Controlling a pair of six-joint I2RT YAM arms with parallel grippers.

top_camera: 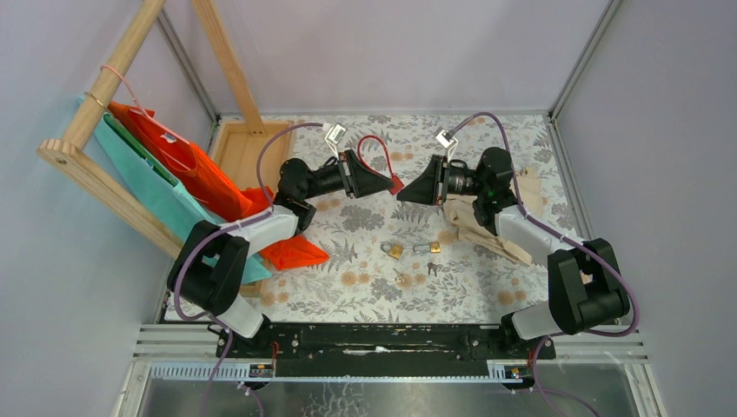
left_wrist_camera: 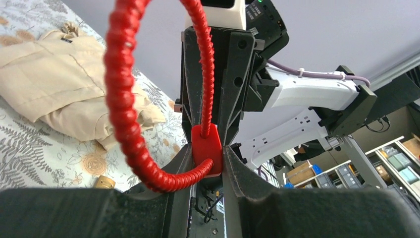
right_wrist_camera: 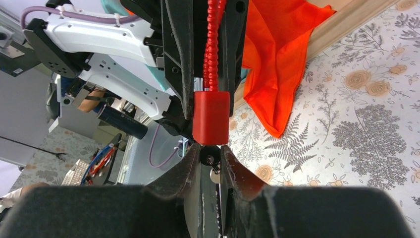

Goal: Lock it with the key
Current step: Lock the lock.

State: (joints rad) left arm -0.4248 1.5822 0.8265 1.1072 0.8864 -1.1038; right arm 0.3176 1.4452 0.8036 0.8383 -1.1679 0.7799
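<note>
The lock's small red body (left_wrist_camera: 207, 148) sits clamped between my left gripper's (left_wrist_camera: 207, 161) fingers, held above the table. Its red cable shackle (left_wrist_camera: 124, 99) loops up and back toward the camera. From above, the lock (top_camera: 395, 184) hangs between the two grippers, with the left gripper (top_camera: 385, 181) on its left and the right gripper (top_camera: 402, 195) meeting it from the right. In the right wrist view the lock body (right_wrist_camera: 210, 116) is straight ahead. The key's silver head (right_wrist_camera: 210, 156) sits just under it, pinched by my right gripper (right_wrist_camera: 210, 154); its blade is hidden.
Two small brass padlocks (top_camera: 395, 251) (top_camera: 434, 248) and loose keys (top_camera: 432, 268) lie on the floral table cover. A beige cloth (top_camera: 474, 228) lies under the right arm. An orange bag (top_camera: 187, 165), a wooden rack (top_camera: 104, 182) and a wooden tray (top_camera: 239, 148) stand at the left.
</note>
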